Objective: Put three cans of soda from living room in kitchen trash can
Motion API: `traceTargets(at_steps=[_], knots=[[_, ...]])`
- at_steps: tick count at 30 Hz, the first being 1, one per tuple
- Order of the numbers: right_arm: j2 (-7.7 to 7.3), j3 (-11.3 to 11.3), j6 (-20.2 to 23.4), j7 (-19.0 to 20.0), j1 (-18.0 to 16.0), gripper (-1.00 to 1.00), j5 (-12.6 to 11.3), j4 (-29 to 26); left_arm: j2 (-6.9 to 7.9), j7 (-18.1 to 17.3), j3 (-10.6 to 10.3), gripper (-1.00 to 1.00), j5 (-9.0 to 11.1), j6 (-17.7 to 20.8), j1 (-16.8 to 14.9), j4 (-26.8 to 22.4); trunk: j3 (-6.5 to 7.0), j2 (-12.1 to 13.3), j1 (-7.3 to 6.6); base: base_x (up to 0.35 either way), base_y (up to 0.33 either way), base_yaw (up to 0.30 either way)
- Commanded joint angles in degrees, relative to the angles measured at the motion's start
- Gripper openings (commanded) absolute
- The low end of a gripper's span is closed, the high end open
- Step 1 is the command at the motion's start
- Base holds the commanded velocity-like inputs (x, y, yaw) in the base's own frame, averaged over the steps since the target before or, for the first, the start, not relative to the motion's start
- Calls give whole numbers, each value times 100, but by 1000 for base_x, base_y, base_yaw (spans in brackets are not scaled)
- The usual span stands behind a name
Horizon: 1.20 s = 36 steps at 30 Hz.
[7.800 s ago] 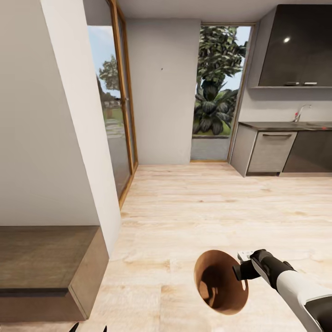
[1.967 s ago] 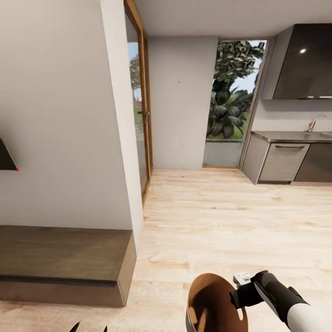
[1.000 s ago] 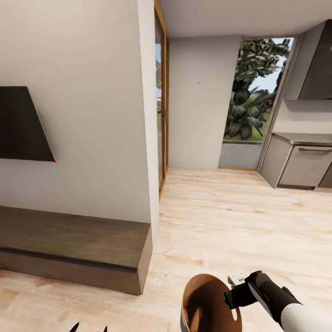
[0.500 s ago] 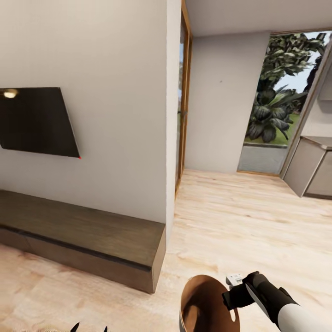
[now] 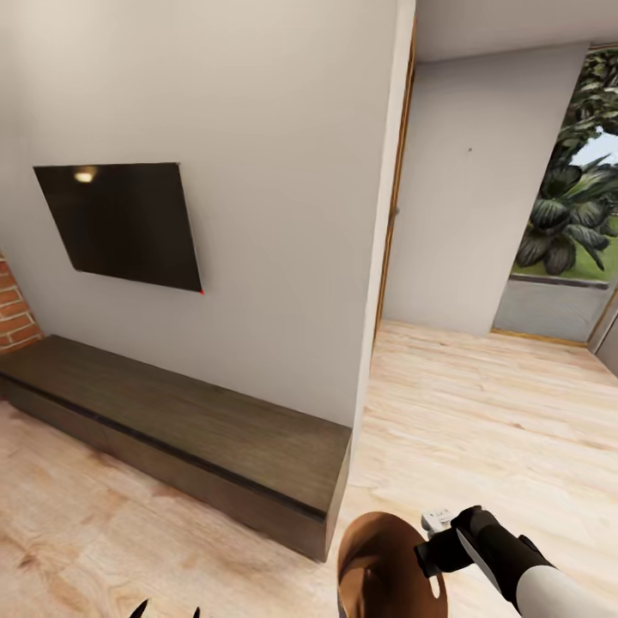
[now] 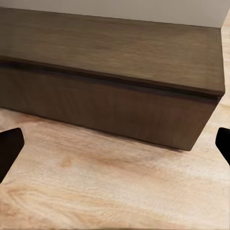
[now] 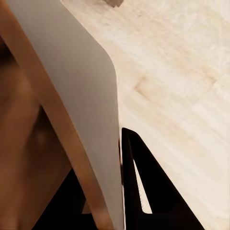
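Observation:
The trash can (image 5: 378,566), coppery brown inside, hangs tilted at the lower edge of the head view, its mouth facing me. My right gripper (image 5: 433,549) is shut on its rim. In the right wrist view the can's grey wall (image 7: 81,110) runs between the jaws, with one black finger (image 7: 143,191) on the outside. My left gripper (image 5: 166,612) is open, its tips just showing at the bottom, and in the left wrist view that gripper (image 6: 116,143) is spread wide over the floor. The soda cans are out of view.
A long low dark wooden cabinet (image 5: 189,429) runs along the white wall under a black wall screen (image 5: 120,223). Red brick (image 5: 13,309) shows at the far left. The wall's corner (image 5: 378,257) ends beside a wood-framed glass door, and light wood floor (image 5: 498,412) extends to the right.
The camera has swung left: the kitchen cabinets have left the picture, while the screen, the full cabinet and the brick have come in. The trash can stays in my right gripper.

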Motion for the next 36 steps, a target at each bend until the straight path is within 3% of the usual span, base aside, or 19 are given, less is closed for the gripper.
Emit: traceTargets(at_steps=[1, 25, 29, 32, 36], knots=[[0, -16, 32, 40, -2, -100, -106, -2, 0, 0, 0, 100, 0, -2, 0, 0, 1, 0, 0, 10, 282, 253], [40, -18, 32, 39, -2, -100, -106, 2, 6, 7, 37, 100, 14, 41, -2, 0, 1, 0, 0, 52, 291, 253], [48, -17, 28, 41, -2, -100, -106, 23, 20, 10, 74, 100, 37, 457, -121, -41, 1, 0, 0, 176, 291, 253], [53, -15, 25, 41, -2, -100, -106, 40, 32, 21, 89, 100, 41, 1134, -358, -265, 1, 0, 0, 158, 286, 253], [82, -18, 19, 41, -2, -100, -102, 54, 39, 43, 105, 100, 44, 2410, -739, -944, 1, 0, 0, 127, 282, 253]])
